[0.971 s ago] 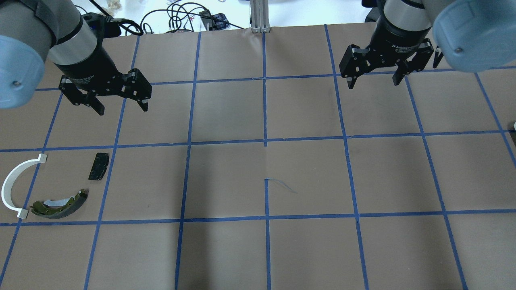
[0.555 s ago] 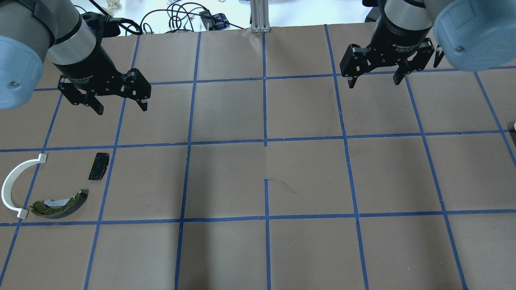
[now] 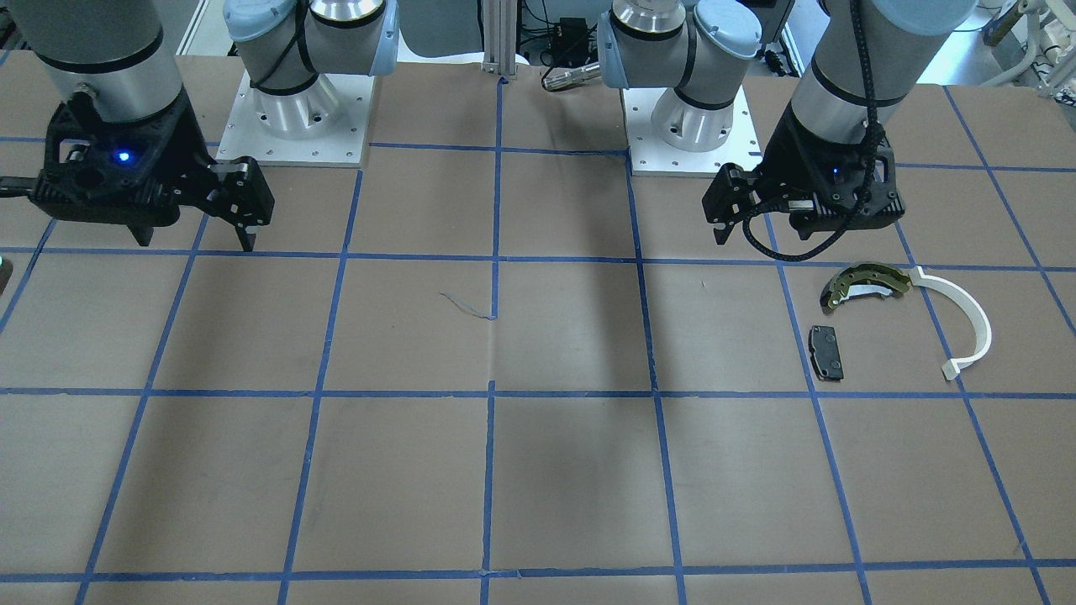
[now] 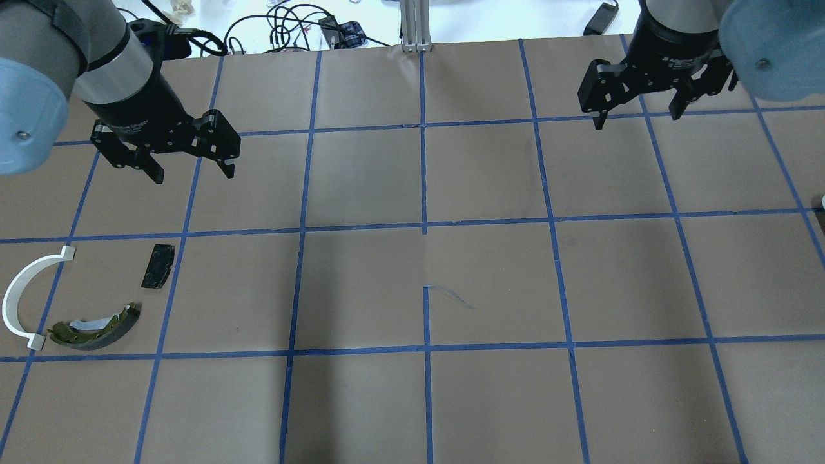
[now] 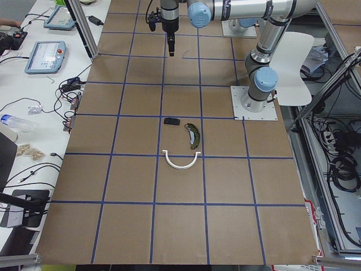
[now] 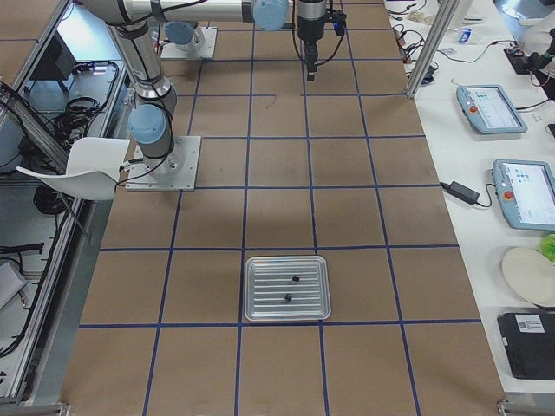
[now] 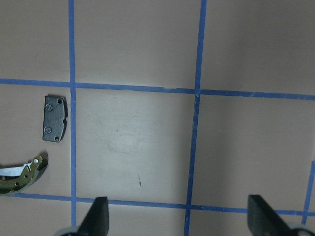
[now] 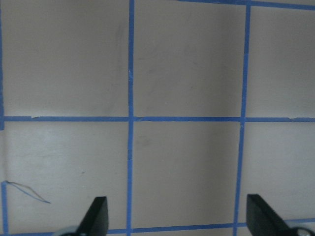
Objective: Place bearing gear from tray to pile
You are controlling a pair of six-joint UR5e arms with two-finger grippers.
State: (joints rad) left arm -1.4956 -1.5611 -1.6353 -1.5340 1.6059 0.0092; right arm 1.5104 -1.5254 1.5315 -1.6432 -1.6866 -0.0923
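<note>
The pile lies at the table's left: an olive-and-black brake shoe [image 4: 97, 327], a white plastic arc [image 4: 26, 293] and a black pad [image 4: 158, 265]. It also shows in the front view, with the shoe [image 3: 866, 281], the arc [image 3: 967, 323] and the pad [image 3: 825, 353]. My left gripper [image 4: 193, 173] hangs open and empty above the table, to the right of the pile. My right gripper [image 4: 637, 120] is open and empty at the far right. The silver tray [image 6: 260, 295] shows whole only in the right side view. Two small dark parts [image 6: 287, 298] lie in it, too small to name.
Blue tape lines grid the brown table. Cables [image 4: 290, 26] and an aluminium post [image 4: 412, 26] stand past the far edge. The arm bases [image 3: 294, 109] sit at the robot's side. Tablets [image 6: 490, 108] lie on the side bench.
My right gripper has moved right, still open. My left gripper has barely shifted. The pile has not moved.
</note>
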